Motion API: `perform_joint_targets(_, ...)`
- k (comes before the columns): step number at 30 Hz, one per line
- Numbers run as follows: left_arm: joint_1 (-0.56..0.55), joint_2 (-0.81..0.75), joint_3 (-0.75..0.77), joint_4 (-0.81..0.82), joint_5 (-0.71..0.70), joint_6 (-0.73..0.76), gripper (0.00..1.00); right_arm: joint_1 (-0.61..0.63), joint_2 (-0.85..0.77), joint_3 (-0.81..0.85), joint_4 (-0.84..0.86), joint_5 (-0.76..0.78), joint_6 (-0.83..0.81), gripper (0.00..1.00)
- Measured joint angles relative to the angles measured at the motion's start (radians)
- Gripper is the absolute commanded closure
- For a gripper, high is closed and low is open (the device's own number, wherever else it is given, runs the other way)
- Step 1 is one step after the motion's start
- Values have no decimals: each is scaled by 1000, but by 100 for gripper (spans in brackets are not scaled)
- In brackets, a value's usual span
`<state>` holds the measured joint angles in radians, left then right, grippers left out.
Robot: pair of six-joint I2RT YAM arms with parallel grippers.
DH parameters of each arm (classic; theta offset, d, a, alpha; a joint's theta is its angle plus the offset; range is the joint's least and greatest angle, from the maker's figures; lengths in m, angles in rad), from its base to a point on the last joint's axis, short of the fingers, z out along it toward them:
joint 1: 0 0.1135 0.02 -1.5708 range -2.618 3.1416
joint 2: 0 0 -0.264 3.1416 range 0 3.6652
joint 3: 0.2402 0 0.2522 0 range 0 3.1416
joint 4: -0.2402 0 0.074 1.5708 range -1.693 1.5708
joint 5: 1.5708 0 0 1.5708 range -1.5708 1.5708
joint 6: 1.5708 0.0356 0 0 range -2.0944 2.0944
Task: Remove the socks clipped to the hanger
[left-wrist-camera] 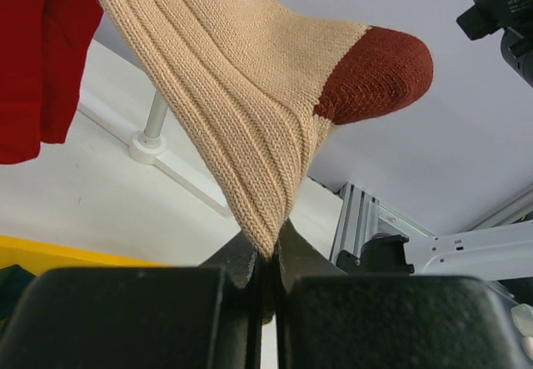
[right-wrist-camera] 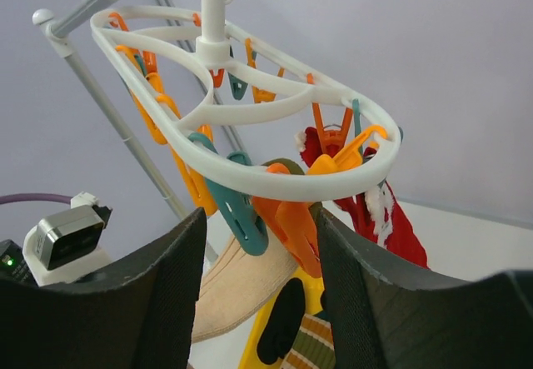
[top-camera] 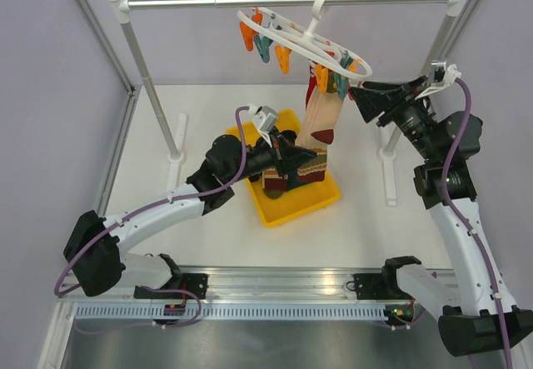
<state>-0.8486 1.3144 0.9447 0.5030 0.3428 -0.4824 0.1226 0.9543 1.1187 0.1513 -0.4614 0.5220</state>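
- The left claw point(left-wrist-camera: 268, 256) is closed tight on the lower edge of the tan sock point(left-wrist-camera: 233, 94). The sock hangs from the hanger point(top-camera: 300, 40) above the yellow tray point(top-camera: 283, 211).
- The sock's long axis runs from this claw up to its clip, so a pull down and away along that line looks right.
- The right claw point(right-wrist-camera: 258, 216) gapes wide and holds nothing. The hanger's rim and orange clips point(right-wrist-camera: 287, 223) lie between its fingers, so it is the arm nearer the clip.
- A red sock point(right-wrist-camera: 400, 219) hangs clipped just beside.
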Motion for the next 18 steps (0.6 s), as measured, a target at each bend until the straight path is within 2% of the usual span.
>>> perform_joint_targets(9,0,0,-2,0,4,-1,98,0,3,-25,67,-35,60,78)
perform_joint_targets(18,0,37,5,0,4,-19,98,0,-34,-29,74,-37,68,82)
